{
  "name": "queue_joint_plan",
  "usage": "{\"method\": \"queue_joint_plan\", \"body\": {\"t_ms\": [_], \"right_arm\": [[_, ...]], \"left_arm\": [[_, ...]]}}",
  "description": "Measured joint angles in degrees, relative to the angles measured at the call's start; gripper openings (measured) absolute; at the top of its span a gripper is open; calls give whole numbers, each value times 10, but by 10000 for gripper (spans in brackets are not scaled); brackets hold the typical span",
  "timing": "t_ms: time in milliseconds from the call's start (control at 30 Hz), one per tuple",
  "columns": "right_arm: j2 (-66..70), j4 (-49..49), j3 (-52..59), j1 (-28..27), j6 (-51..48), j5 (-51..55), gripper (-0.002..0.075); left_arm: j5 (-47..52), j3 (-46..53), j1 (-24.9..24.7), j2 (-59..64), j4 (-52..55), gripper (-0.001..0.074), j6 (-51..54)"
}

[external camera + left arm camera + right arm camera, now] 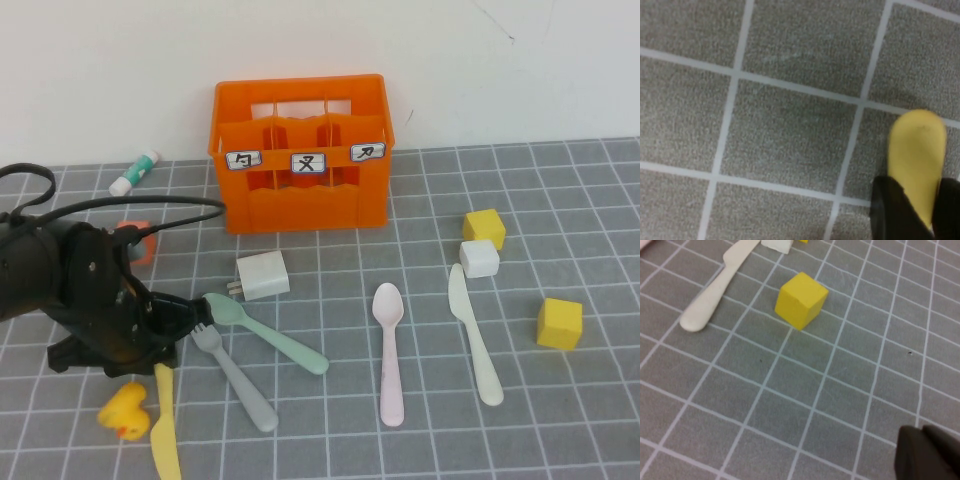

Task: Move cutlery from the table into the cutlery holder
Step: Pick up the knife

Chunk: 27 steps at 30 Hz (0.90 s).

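Yellow knife (165, 433) lies at the table's (560, 420) near edge, w/ a rubber duck (125, 409) just beside it. Left gripper (200, 318) sits low over the knife's top end, closing on it per left wrist view (917, 160). Grey fork (238, 378), green spoon (268, 334), pink spoon (390, 352) & white knife (474, 334) lie in front of the orange crate (302, 153). Right gripper (927, 452) is near a yellow cube (801, 300); it's shut and empty.
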Motion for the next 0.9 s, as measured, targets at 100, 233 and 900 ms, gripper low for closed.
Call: {"method": "queue_joint_plan", "body": {"t_ms": [100,233,900], "right_arm": [[0,1,0,0,0,0,-3],[0,1,0,0,0,0,-3],[0,5,0,0,0,0,-3]], "left_arm": [[-2,0,0,0,0,142,0],[-8,0,0,-9,1,132,2],[17,2,-3,-108,28,69,5]]}}
